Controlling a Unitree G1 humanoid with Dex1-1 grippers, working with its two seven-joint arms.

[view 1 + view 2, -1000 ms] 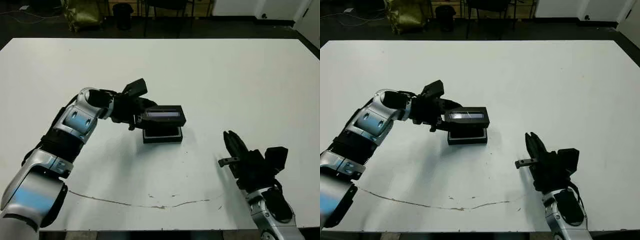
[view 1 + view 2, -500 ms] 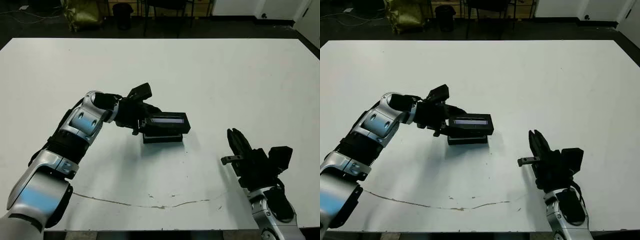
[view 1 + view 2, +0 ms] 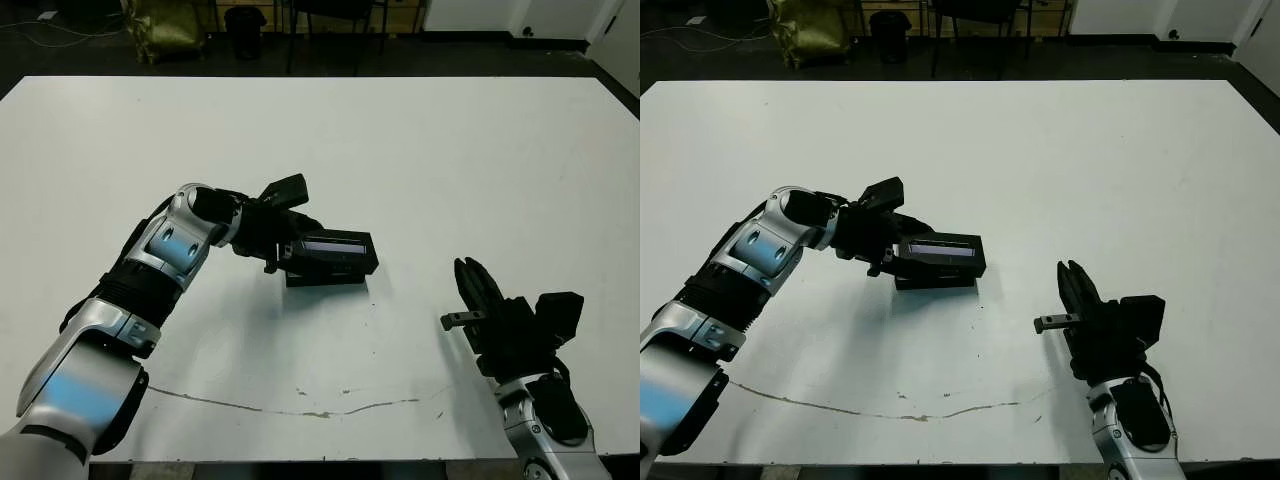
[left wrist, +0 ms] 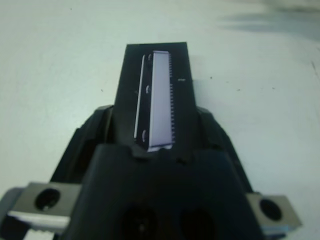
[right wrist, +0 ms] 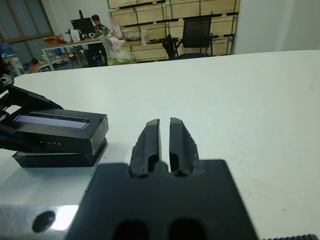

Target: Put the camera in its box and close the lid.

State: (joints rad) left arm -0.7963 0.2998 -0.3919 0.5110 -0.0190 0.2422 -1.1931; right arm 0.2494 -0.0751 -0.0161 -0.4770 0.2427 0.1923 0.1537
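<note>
My left gripper (image 3: 288,250) is shut on one end of the lid (image 3: 332,253), a flat black cover with a glossy grey strip (image 4: 161,95) on top. The lid lies slightly askew right over the box (image 3: 325,278), of which only a black side (image 5: 55,159) shows beneath it. From these views I cannot tell whether the lid is fully seated. The camera is hidden. My right gripper (image 3: 476,292) hovers to the right of the box, near the table's front. It is shut with nothing in it, its fingers (image 5: 150,141) pressed together.
A thin dark crack line (image 3: 300,408) runs across the white table (image 3: 450,160) near its front edge. Beyond the far edge stand chairs (image 5: 196,36), shelves and a desk with a person (image 5: 96,21) seated at it.
My left arm has carried the lid down and a little to the right, from above the box to right on top of it. The right gripper has barely moved.
</note>
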